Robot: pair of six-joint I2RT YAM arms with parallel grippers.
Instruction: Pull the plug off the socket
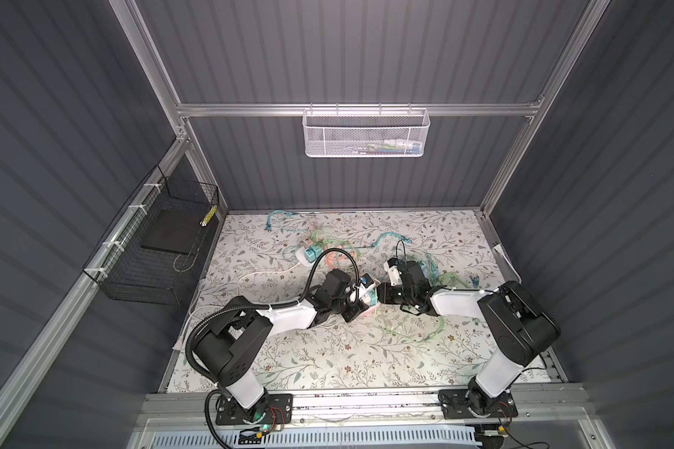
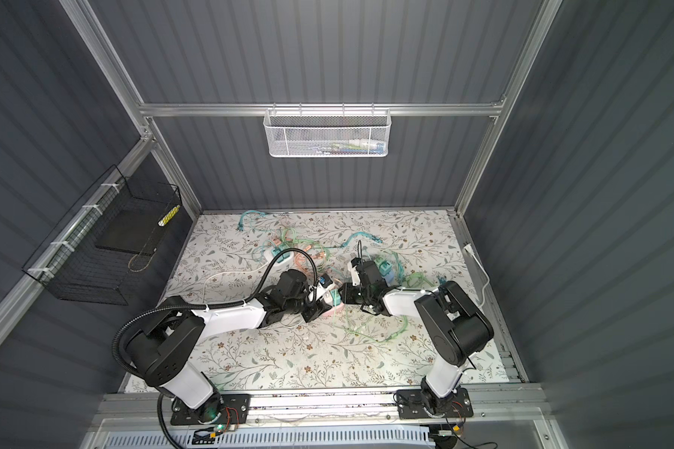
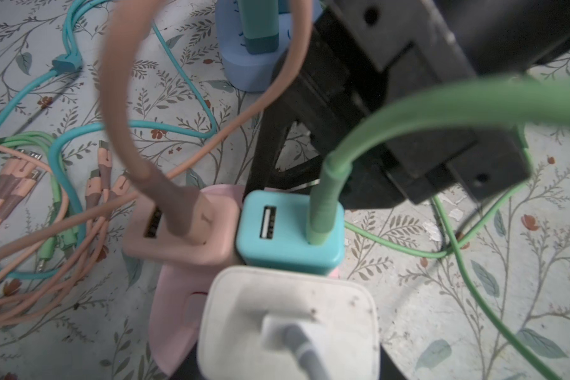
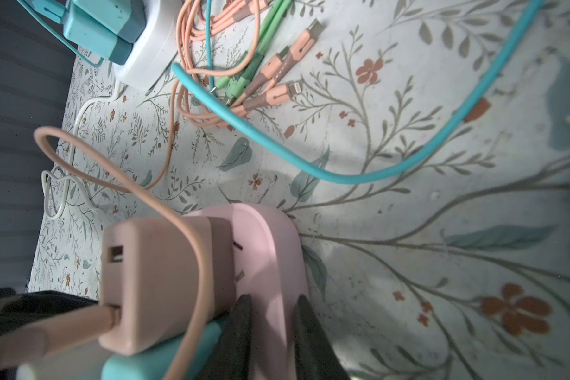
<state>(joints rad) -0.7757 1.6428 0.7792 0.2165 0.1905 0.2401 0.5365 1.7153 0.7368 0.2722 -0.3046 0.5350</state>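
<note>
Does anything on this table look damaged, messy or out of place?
Yes. The floral table cover looks chipped, with white flakes near the green cable. Loose cables lie tangled near the pink socket block, which the right gripper clamps while the left gripper holds the white charger.

On my screen the table cover [image 1: 327, 361] is pale, printed with grey-green leafy sprigs and small rust-red flowers. The socket block [image 4: 270, 250] is soft pink. One plug is dusty pink [image 3: 181, 230], the teal plug [image 3: 287, 237] sits beside it, and the white plug [image 3: 287, 316] shows dark specks. I see a green cable [image 3: 408, 112], a salmon cable [image 3: 119, 82] and a turquoise cable [image 4: 369, 177]. The second socket block [image 3: 244, 65] is periwinkle blue. The walls [image 1: 366, 58] are dark grey and ribbed. The mesh basket [image 1: 366, 132] is white and the wire basket [image 1: 148, 264] is black.
</note>
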